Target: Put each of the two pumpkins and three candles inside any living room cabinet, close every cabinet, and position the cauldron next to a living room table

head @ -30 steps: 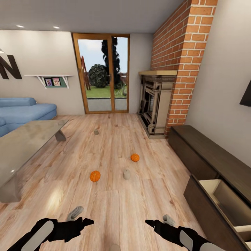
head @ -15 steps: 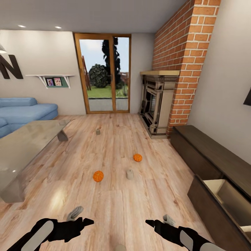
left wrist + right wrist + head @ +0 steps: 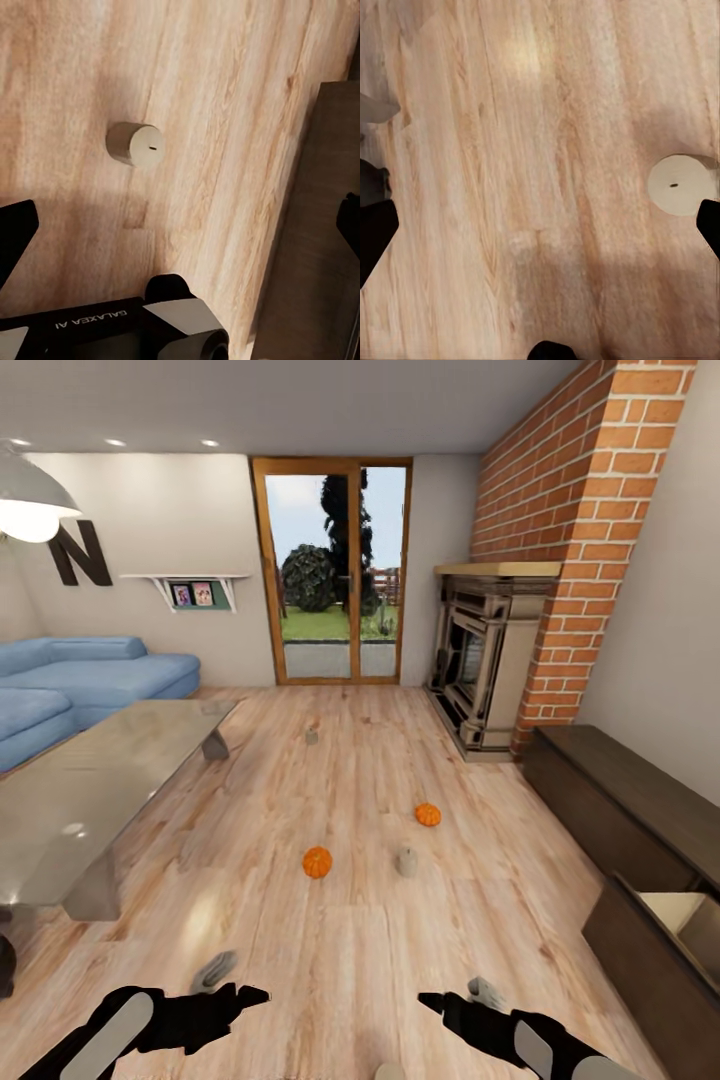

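Two orange pumpkins sit on the plank floor, one (image 3: 317, 862) nearer and one (image 3: 428, 814) further right. A cream candle (image 3: 407, 861) stands between them, another candle (image 3: 311, 736) lies further back, and a third candle (image 3: 388, 1072) peeks in at the bottom edge. The left wrist view shows a candle (image 3: 135, 144) on the floor, and the right wrist view shows a candle (image 3: 681, 184). My left gripper (image 3: 245, 978) (image 3: 180, 225) and right gripper (image 3: 448, 988) (image 3: 540, 232) hover low over the floor, both open and empty. The dark-brown cabinet (image 3: 620, 800) runs along the right wall with one drawer (image 3: 690, 920) pulled out. The grey table (image 3: 100, 780) stands at the left.
A dark rounded shape (image 3: 5, 965) is cut off by the left edge below the table. A blue sofa (image 3: 90, 680) stands behind the table. The fireplace (image 3: 490, 660) and brick chimney (image 3: 570, 540) are at the back right, with glazed doors (image 3: 335, 575) in the far wall.
The whole picture has shifted right, so the camera has turned left: more of the table and a ceiling lamp show. Both grippers keep their pose.
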You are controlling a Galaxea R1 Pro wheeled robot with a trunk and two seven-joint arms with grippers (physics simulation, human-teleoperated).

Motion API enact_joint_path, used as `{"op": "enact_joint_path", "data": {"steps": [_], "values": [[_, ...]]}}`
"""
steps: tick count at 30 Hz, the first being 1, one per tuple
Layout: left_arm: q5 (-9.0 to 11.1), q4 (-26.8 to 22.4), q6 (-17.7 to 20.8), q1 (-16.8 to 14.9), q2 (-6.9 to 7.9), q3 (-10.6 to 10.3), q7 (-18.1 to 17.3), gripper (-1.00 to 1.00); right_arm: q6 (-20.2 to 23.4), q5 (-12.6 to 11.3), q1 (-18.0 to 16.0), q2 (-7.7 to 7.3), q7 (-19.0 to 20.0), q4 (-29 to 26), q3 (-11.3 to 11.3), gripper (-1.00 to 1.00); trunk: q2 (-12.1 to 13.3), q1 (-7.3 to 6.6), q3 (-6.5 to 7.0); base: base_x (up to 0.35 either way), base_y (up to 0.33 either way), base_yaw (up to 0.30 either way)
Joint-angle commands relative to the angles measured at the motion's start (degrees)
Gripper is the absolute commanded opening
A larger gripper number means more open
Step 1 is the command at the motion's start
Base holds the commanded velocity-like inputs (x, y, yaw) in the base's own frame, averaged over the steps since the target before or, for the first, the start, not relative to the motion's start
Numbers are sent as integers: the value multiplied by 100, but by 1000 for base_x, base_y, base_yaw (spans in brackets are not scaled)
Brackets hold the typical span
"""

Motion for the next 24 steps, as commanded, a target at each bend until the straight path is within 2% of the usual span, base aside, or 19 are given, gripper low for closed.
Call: {"op": "enact_joint_path", "data": {"steps": [1, 6, 8, 12, 13, 15, 17, 21, 24], "values": [[-17, 3, 3, -8, 9, -16, -30, 100, 40, -58, -1, -5, -109, -8, 36, 100, -3, -1, -5, -3, 29, 286], [-22, -20, 8, -26, 29, 19, -17, 100, 40, -31, -1, -3, -709, -17, 38, 100, -3, -1, -5, -1, 9, 290], [-29, -52, 33, -49, 38, 66, 113, 100, 40, -24, -1, -4, -847, -24, 38, 100, -3, -1, -5, 0, 2, 292], [-28, -226, 91, -300, 73, 176, 1056, 100, 40, -17, -1, -1, -1012, -25, 38, 100, -3, -1, -5, 0, 1, 292], [-25, -254, 97, -403, 59, 200, 1389, 100, 42, -16, -1, -1, -1053, -25, 38, 100, -3, -1, -5, 0, 0, 292], [1, -292, 104, -609, 2, 226, 2018, 100, 45, -15, -1, -1, -1151, -31, 40, 100, -3, -1, -5, 0, 0, 292], [-6, -350, 110, -755, -148, 231, 2539, 100, 46, -15, -1, 3, -1295, -33, 44, 100, -3, -1, -5, 0, 0, 292], [-15, -369, 113, -838, -367, 205, 3100, 100, 47, -15, 0, 14, -1698, -42, 42, 100, -3, -1, -5, 0, 0, 292], [-13, -424, 115, -854, -421, 155, 3241, 100, 48, -21, -1, 21, -2202, -43, 39, 100, -3, -1, -8, 0, 0, 292]]}}
